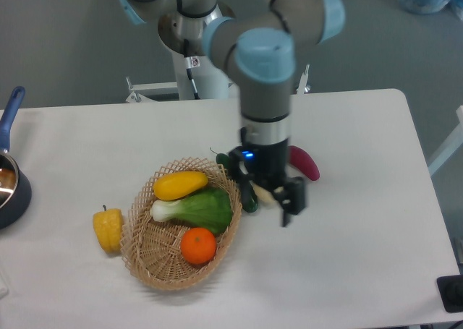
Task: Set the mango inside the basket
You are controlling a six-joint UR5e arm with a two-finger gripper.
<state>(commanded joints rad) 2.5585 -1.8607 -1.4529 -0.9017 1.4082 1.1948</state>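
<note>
The mango (179,185), a smooth yellow-orange oval, lies in the back part of the woven wicker basket (139,258), resting against a leafy green vegetable (201,209). My gripper (268,203) hangs to the right of the basket, clear of the mango, over the spot between the dark green cucumber (230,164) and the purple eggplant (308,168). Its fingers are spread and it is open, holding nothing. The arm hides most of the pale round vegetable behind it.
An orange (199,245) sits in the basket's front. A lumpy yellow bell pepper (108,229) stands just left of the basket. A dark pot with a blue handle (10,186) is at the table's left edge.
</note>
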